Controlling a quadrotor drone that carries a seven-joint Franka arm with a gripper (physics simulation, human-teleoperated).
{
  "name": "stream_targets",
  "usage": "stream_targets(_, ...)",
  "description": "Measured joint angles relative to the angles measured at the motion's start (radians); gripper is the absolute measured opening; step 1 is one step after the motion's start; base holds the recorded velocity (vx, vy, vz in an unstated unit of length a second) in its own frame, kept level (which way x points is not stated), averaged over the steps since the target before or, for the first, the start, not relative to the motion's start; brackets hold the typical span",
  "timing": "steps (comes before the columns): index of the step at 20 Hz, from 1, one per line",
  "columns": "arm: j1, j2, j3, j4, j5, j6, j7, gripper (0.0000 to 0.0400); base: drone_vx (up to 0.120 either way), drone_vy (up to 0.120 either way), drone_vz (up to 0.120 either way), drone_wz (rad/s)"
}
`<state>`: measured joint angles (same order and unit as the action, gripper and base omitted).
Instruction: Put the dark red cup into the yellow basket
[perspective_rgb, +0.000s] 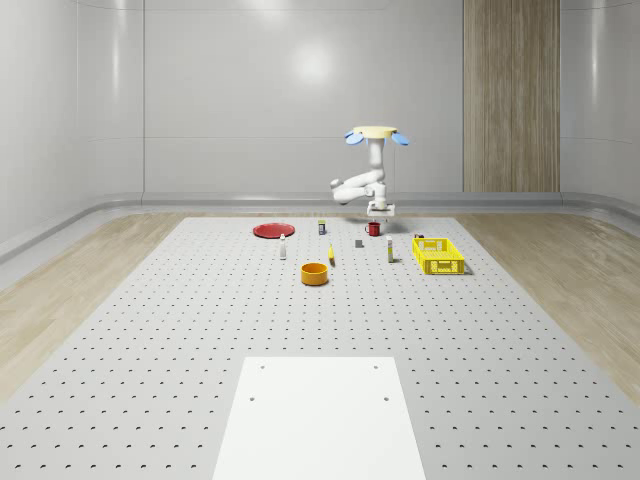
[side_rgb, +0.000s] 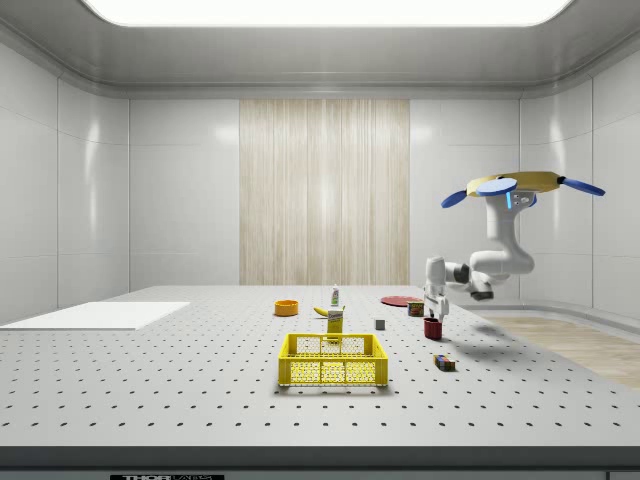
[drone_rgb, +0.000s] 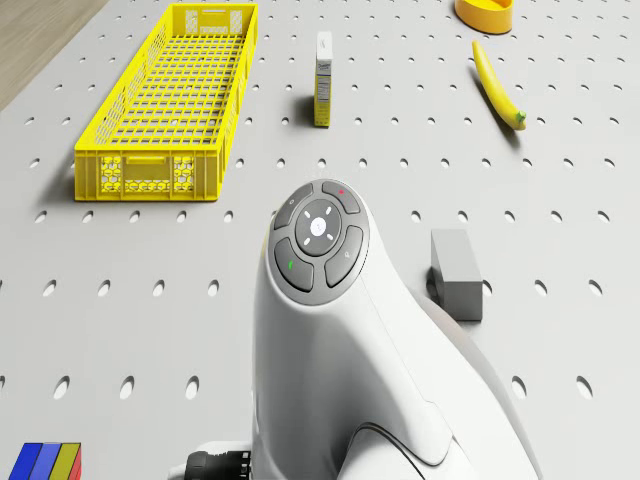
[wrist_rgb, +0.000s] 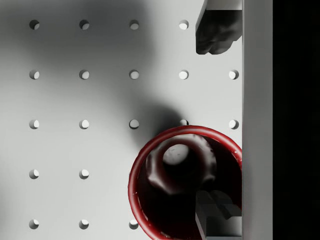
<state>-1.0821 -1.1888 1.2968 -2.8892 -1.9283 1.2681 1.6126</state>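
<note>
The gripper (perspective_rgb: 377, 133) is hovering above the dark red cup (perspective_rgb: 373, 229), which is standing on the counter (perspective_rgb: 200, 330) near the yellow basket (perspective_rgb: 438, 255), its fingers (wrist_rgb: 215, 30) spreading astride the rim, seemingly to pinch the wall.

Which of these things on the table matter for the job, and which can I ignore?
Job: dark red cup, yellow basket, gripper above the cup.
Ignore: red plate, orange bowl, banana, grey block, small carton.
</note>
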Motion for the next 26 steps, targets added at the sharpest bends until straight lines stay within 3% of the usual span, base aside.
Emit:
stream_targets(14,0.016,-0.092,-0.109,0.028,-0.085,0.126,-0.025,0.0400,0.000,0.000,0.000,0.000)
stream_targets(26,0.022,-0.135,-0.147,0.046,-0.111,0.185,-0.040,0.0400,0.000,0.000,0.000,0.000)
